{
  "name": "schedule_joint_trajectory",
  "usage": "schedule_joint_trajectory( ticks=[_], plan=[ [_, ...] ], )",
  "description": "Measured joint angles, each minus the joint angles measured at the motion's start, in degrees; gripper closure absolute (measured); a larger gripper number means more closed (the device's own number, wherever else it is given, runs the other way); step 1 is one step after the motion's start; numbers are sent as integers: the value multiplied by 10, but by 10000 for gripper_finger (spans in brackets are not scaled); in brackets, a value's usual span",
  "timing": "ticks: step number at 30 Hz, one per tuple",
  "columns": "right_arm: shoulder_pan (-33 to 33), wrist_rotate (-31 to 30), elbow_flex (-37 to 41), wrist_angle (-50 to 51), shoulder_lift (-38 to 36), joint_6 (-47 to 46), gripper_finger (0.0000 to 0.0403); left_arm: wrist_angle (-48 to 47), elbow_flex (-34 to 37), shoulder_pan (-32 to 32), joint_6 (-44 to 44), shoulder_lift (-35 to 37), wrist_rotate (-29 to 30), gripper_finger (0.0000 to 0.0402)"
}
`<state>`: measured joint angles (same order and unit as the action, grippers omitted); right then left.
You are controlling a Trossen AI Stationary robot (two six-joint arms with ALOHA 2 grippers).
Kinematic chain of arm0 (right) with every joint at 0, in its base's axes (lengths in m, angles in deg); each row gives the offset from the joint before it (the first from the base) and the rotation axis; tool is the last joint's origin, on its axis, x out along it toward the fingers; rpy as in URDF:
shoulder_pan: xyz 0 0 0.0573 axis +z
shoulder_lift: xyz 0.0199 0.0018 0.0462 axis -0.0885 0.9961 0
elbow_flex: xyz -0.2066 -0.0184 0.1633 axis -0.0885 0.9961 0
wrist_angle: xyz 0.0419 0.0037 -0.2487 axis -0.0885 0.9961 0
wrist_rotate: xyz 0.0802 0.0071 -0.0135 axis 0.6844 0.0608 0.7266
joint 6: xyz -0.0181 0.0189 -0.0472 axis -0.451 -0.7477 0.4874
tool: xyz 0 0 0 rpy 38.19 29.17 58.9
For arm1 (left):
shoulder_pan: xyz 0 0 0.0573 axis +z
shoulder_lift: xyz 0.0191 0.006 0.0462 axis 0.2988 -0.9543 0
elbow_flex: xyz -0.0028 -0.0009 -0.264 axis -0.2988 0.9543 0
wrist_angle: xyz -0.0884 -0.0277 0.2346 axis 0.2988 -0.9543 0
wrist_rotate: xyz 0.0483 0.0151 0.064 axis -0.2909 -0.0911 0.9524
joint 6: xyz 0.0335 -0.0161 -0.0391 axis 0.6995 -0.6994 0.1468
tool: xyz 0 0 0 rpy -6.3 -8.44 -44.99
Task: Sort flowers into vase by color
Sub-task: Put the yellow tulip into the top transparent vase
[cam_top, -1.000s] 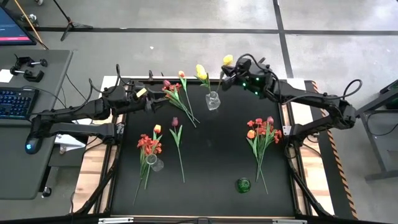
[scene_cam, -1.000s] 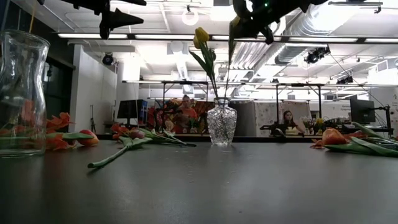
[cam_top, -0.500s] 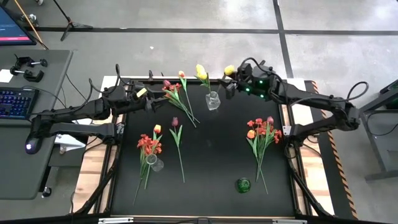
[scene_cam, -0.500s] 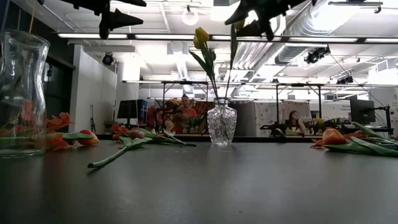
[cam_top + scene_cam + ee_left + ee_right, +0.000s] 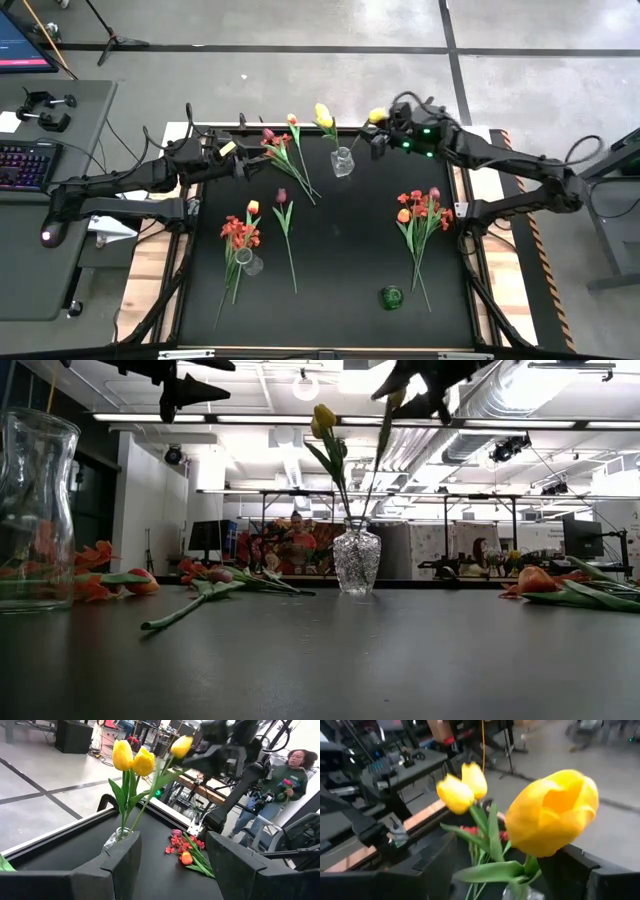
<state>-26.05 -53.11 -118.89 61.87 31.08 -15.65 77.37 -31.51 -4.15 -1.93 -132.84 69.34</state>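
Yellow tulip [image 5: 375, 115] leans from vase [image 5: 342, 162], beside right tool [image 5: 381, 137].

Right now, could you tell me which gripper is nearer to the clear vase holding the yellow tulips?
The right gripper is nearer: it hangs open just beside the clear vase, by the leaning yellow tulip. The left gripper is open farther off, beyond the red flowers.

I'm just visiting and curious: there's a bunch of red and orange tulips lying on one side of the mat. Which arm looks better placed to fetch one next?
Probably the right. Its end effector is open beside the vase of yellow tulips, and the red-orange bunch lies on its side. The left end effector hovers at the far-left corner.
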Motion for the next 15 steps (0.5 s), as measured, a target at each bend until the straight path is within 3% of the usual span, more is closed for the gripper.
schedule_joint_trajectory(
  ticks=[5,11,15],
  plan=[
    [0,32,0,5,51,-5,149,0,0,0,0,0,0,190],
    [0,91,0,13,53,-5,149,0,0,0,0,0,0,190],
    [1,99,0,68,53,-1,149,0,0,0,0,0,0,190]
  ],
)
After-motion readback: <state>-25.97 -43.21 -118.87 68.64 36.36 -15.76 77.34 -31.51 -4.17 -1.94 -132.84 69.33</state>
